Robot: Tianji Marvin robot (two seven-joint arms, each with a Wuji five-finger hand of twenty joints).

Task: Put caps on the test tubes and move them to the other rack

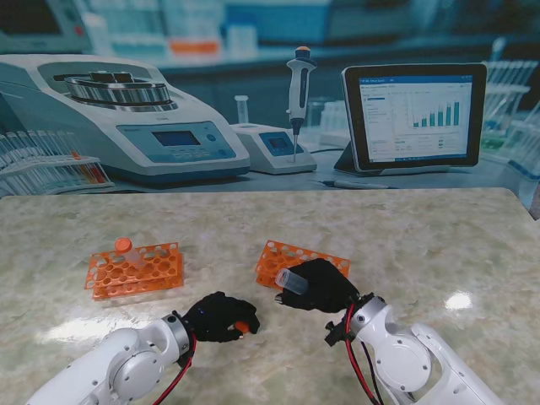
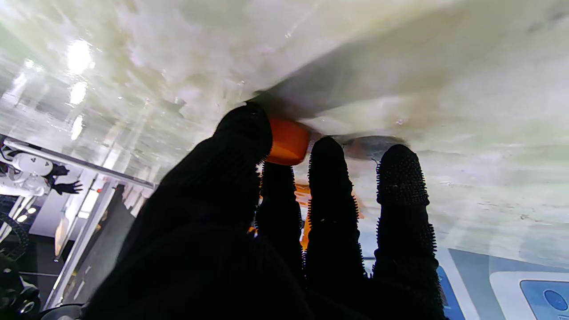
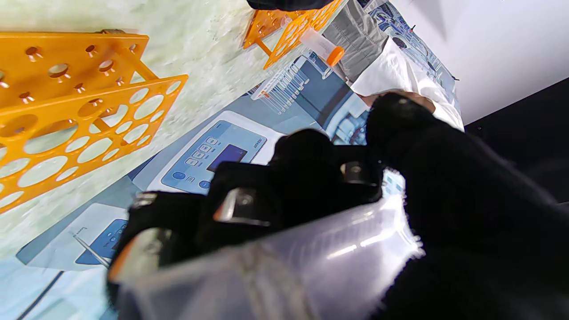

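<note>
The left hand (image 1: 221, 316) is lying low over the near part of the worktop (image 1: 422, 245), left of centre, its fingers curled and pinching a small orange cap (image 1: 242, 326) at the tips; in the left wrist view the cap (image 2: 288, 141) is sitting between the thumb and a fingertip (image 2: 326, 155), close against the pale marble surface. The right hand (image 1: 319, 285) is sitting just right of centre, fingers wrapped around an open clear tube (image 1: 293, 279) whose mouth is pointing left toward the other hand; in the right wrist view the tube (image 3: 284, 271) is lying across the palm with the black fingers closed over it. Just behind the right hand an orange rack (image 1: 300, 259) is resting on the worktop, partly hidden by the fingers; whether the hand is touching it is unclear. Well apart to the far left, a second orange rack (image 1: 135, 270) is holding one tube with an orange cap (image 1: 128, 251), which is leaning in its hole. A printed lab backdrop (image 1: 270, 93) is standing along the far edge of the worktop.
</note>
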